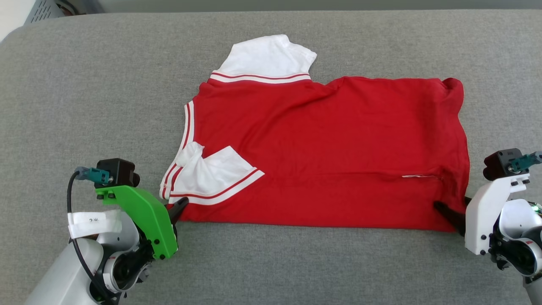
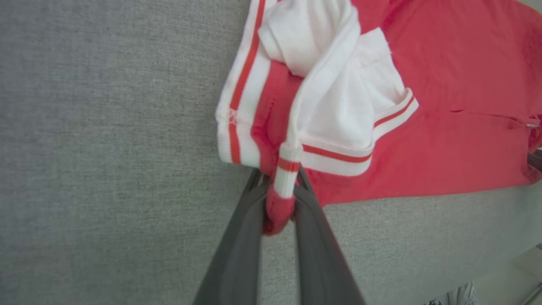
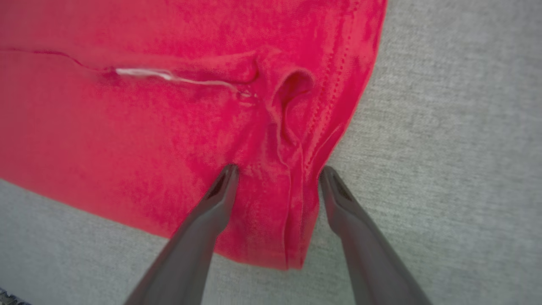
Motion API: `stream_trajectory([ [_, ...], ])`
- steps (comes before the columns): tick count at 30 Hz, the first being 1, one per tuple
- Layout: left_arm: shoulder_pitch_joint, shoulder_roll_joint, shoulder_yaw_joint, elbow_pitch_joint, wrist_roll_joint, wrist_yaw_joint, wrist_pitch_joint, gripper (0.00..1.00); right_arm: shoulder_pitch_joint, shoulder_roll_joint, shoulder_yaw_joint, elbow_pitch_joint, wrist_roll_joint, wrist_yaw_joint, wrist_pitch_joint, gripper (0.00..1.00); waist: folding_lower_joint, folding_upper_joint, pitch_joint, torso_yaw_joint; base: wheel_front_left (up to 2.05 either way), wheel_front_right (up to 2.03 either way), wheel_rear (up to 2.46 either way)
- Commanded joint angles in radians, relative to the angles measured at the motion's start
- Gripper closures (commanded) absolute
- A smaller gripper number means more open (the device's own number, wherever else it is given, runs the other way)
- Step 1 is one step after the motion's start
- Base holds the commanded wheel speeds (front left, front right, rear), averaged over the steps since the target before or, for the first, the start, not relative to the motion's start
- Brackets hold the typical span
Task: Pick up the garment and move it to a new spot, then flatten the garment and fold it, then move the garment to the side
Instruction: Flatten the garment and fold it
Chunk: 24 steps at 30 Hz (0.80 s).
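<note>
The garment [image 1: 330, 152], a red jersey with white striped sleeves, lies spread sideways on the grey cushion, collar to the left and hem to the right. Its lettering is hidden. One white sleeve [image 1: 269, 57] points to the far side, the other [image 1: 211, 176] is folded over the red body. My left gripper [image 2: 279, 190] is shut on the garment's near left corner, a bunch of red cloth and striped trim [image 2: 284, 178] pinched between its fingers. My right gripper [image 3: 277, 176] is open, its two fingers straddling the near right hem corner [image 3: 292, 237].
The grey fabric surface [image 1: 84, 106] stretches wide on all sides of the garment. A grey slatted object [image 1: 44, 10] shows past the far left corner. A wrinkle and a pale thread line [image 3: 169, 76] run across the cloth near the right fingers.
</note>
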Motion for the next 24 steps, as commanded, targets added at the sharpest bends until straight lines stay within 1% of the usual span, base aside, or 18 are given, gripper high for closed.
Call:
stream_trajectory([
  [1,-0.004,-0.004,0.002,-0.001,0.007,0.002,-0.008,1.0,0.004,0.022,0.037,0.031,0.017,0.001,0.007,1.0,0.0,0.0,0.003,-0.002,0.0,0.0,0.0],
  [6,0.0,0.0,0.007,0.002,0.012,-0.005,-0.028,1.0,-0.026,-0.001,0.054,0.038,0.026,0.001,-0.017,1.0,0.0,0.0,-0.016,-0.013,0.0,0.0,0.0],
  [9,0.03,0.011,0.018,-0.004,0.002,0.0,-0.031,1.0,-0.051,-0.019,0.099,0.026,0.016,0.001,-0.023,1.0,0.0,0.0,-0.048,-0.034,0.0,0.0,0.0],
  [12,0.065,0.025,0.022,-0.019,-0.001,0.003,-0.034,1.0,-0.055,-0.03,0.123,0.019,0.022,0.001,-0.029,1.0,0.0,0.0,-0.087,-0.04,0.0,0.0,0.0],
  [18,0.159,0.054,0.032,-0.061,-0.008,0.029,-0.035,1.0,-0.004,-0.047,0.124,-0.01,0.033,0.001,-0.04,1.0,0.0,0.0,-0.185,-0.037,0.0,0.0,0.0],
  [24,0.279,0.078,0.048,-0.102,-0.026,0.071,-0.036,1.0,0.104,-0.049,0.08,-0.064,0.037,0.001,-0.023,1.0,0.0,0.0,-0.249,-0.03,0.0,0.0,0.0],
])
